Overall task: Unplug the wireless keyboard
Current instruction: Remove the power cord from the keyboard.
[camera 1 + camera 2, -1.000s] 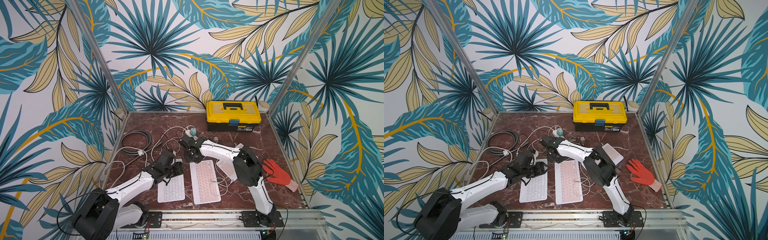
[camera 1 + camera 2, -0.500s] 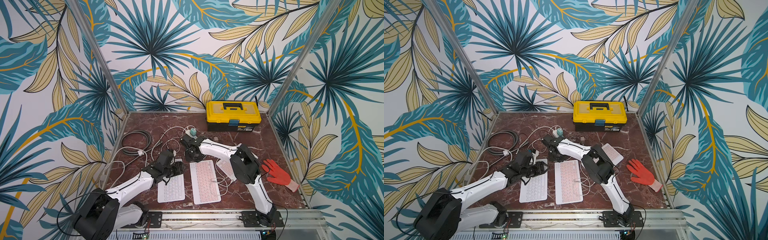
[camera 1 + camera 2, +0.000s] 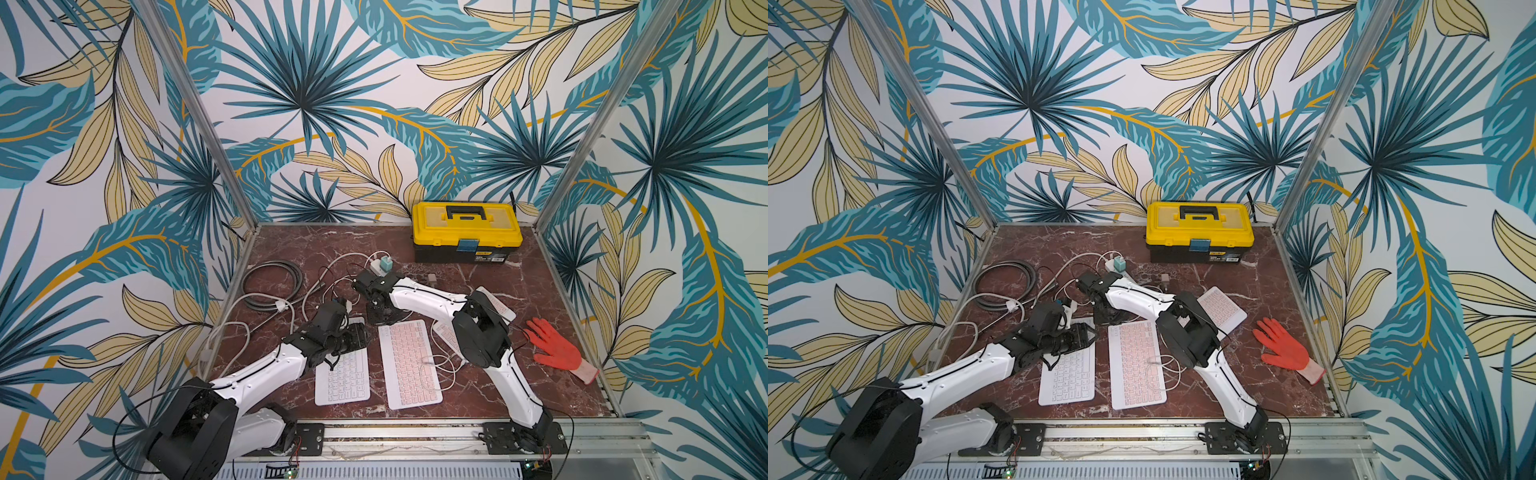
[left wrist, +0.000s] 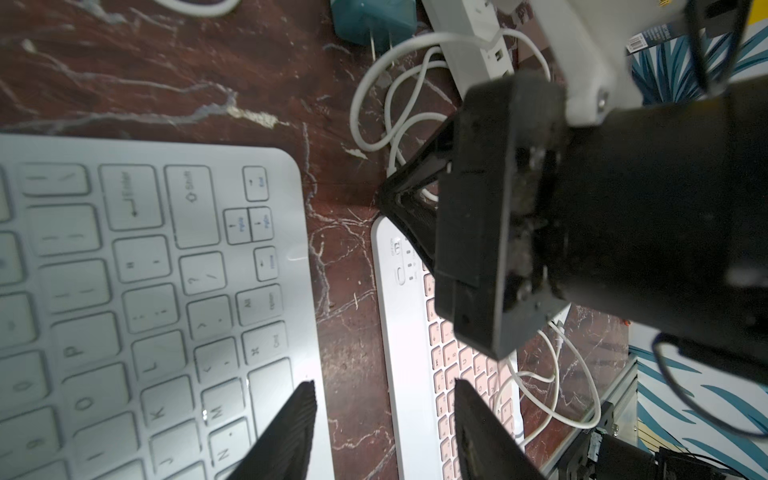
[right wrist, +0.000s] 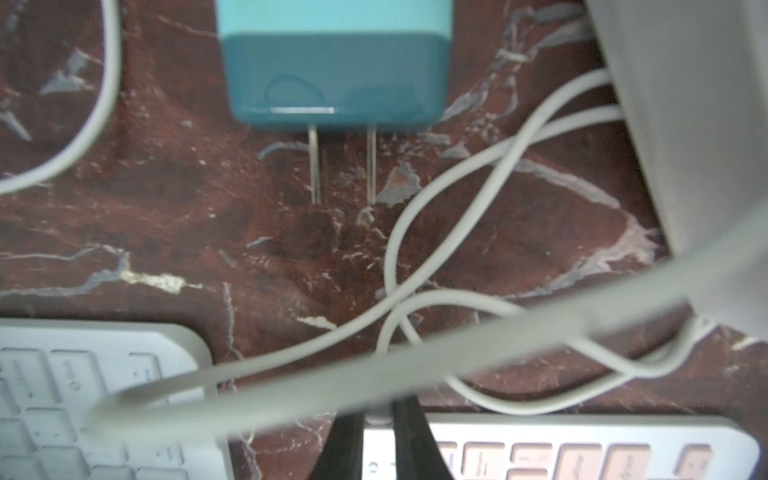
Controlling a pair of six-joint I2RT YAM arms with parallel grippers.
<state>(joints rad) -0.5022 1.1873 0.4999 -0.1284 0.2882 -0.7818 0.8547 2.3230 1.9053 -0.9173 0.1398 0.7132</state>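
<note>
Your right gripper (image 3: 381,319) is pinched on the white plug (image 5: 377,419) at the far edge of the pink keyboard (image 3: 409,363), which lies flat just beside the white keyboard (image 3: 343,376). Draw the plug straight out along its own line, away from that edge, without twisting. Your left gripper (image 4: 384,432) hovers empty with its jaws parted, so use it to pin the keyboard down.

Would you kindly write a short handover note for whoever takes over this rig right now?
Left claw: open, empty, over the gap between the white keyboard and the pink keyboard.
Right claw: closed on the cable plug at the pink keyboard's far edge.
Done: plug gripped, apparently.
Left to do: pull it out of the keyboard.
</note>
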